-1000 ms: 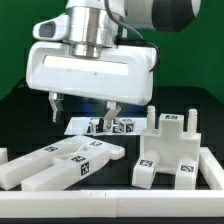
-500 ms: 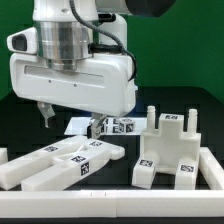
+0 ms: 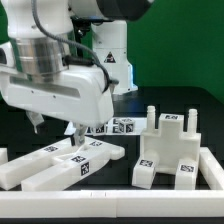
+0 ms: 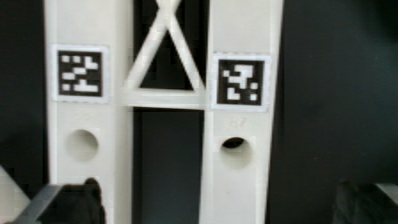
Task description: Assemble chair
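My gripper (image 3: 55, 126) hangs open and empty above the white chair parts at the exterior view's left. Its fingers (image 3: 36, 122) stand wide apart. Under it lies a flat white frame part (image 3: 70, 160) with marker tags. In the wrist view this frame (image 4: 240, 120) shows two long rails with a tag and a hole each, joined by crossed braces. My gripper (image 4: 217, 205) is above the rails, and its dark fingertips (image 4: 64, 204) touch nothing. A white blocky part with upright pegs (image 3: 170, 148) stands at the exterior view's right.
The marker board (image 3: 118, 126) lies behind the parts, partly hidden by my hand. A white rim (image 3: 110, 195) runs along the front of the black table. Another white piece (image 3: 4, 156) shows at the left edge.
My gripper has moved toward the exterior view's left and a little lower, from over the marker board to over the flat frame part. The parts have not moved.
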`<state>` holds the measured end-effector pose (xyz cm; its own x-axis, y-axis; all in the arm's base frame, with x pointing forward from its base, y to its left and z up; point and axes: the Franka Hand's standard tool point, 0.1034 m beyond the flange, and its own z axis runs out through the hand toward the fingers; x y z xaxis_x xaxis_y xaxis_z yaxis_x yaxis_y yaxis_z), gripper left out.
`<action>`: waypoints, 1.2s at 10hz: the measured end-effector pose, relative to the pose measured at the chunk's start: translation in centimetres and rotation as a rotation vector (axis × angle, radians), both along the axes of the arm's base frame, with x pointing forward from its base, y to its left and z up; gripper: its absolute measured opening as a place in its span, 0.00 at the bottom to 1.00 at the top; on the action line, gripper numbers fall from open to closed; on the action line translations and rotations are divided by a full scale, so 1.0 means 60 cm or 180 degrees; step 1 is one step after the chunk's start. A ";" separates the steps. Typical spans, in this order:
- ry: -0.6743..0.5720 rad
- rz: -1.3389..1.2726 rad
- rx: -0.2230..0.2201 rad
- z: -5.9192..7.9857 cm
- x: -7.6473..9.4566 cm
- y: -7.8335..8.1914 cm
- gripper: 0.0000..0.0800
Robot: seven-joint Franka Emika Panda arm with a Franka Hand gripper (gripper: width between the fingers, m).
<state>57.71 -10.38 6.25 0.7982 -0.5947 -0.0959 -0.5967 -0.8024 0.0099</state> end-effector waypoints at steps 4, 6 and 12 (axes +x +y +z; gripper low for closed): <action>-0.0093 -0.0090 -0.0203 -0.038 0.020 0.014 0.81; -0.0146 -0.0111 -0.0276 -0.049 0.028 0.016 0.81; -0.0379 -0.0106 -0.0479 -0.084 0.024 0.002 0.69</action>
